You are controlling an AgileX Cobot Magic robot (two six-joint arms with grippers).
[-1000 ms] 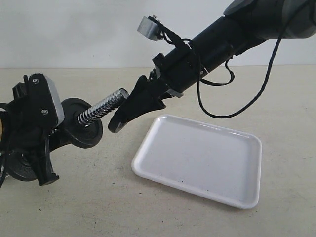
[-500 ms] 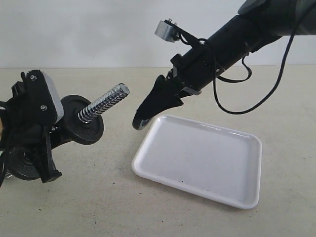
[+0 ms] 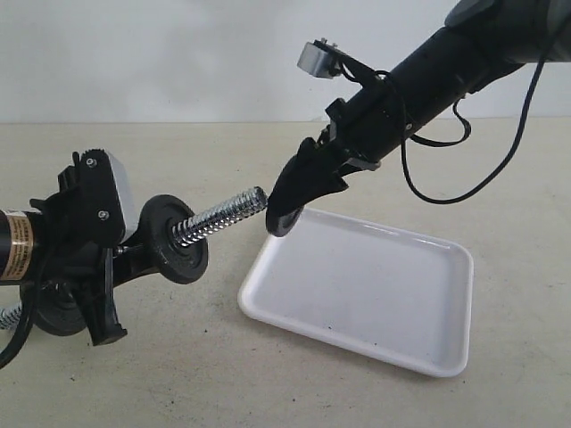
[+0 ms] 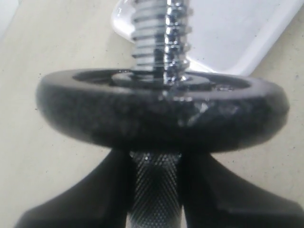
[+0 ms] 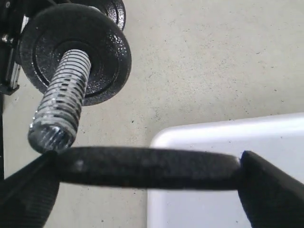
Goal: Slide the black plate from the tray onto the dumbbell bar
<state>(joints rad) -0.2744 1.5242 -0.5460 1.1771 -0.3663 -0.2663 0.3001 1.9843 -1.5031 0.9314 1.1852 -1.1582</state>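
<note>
While the right pincer [image 5: 147, 169], spread wide, clamps the black plate [image 3: 283, 214] upright over the edge of the tray [image 3: 384, 303], the dumbbell bar [image 3: 219, 218], pinched in the left pincer [image 4: 154, 199], slants its threaded end upward toward that plate.

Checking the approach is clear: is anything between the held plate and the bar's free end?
Nothing visible. The plate hangs right at the tip of the bar, whose thread is bare down to another plate already on it.
</note>
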